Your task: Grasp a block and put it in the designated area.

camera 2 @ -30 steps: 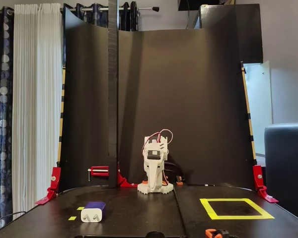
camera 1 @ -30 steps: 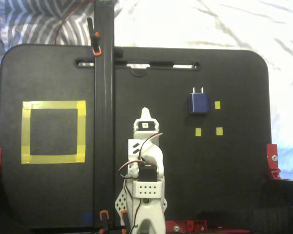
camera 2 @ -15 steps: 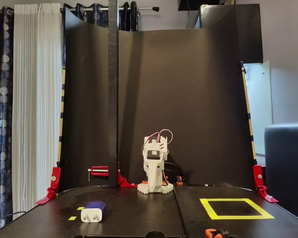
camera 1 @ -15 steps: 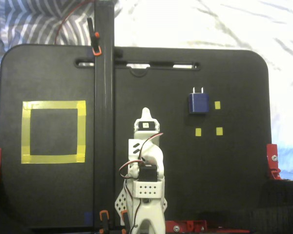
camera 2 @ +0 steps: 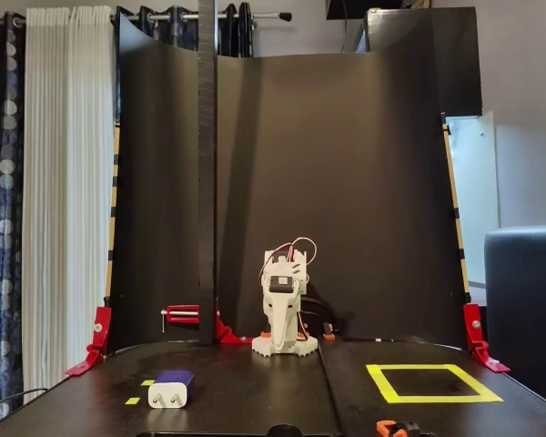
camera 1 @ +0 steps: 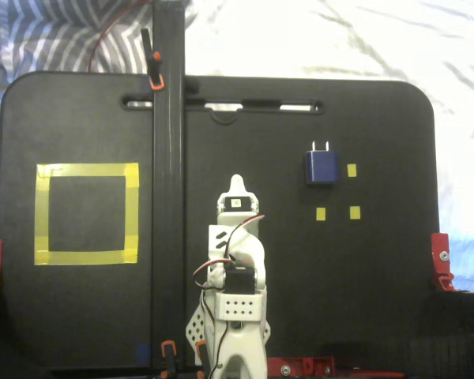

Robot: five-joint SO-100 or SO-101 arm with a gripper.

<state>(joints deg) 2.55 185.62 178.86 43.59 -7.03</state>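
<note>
The dark navy block (camera 1: 321, 167) lies flat on the black board with its two prongs pointing toward the far edge. In the other fixed view the block (camera 2: 170, 390) shows its white pronged face at the lower left. The designated area (camera 1: 87, 170) is a yellow tape square at the board's left, and the same yellow square (camera 2: 432, 398) sits at the lower right in the front-facing fixed view. My white arm is folded over its base, and the gripper (camera 1: 235, 181) looks shut with nothing in it. The gripper (camera 2: 279, 340) points down near the base, well apart from the block.
Three tiny yellow tape squares (camera 1: 351, 170) lie beside the block. A flat black strip lies between my arm and the yellow square. Red clamps (camera 1: 440, 260) hold the board's edges. A black backdrop (camera 2: 346, 182) rises behind the arm.
</note>
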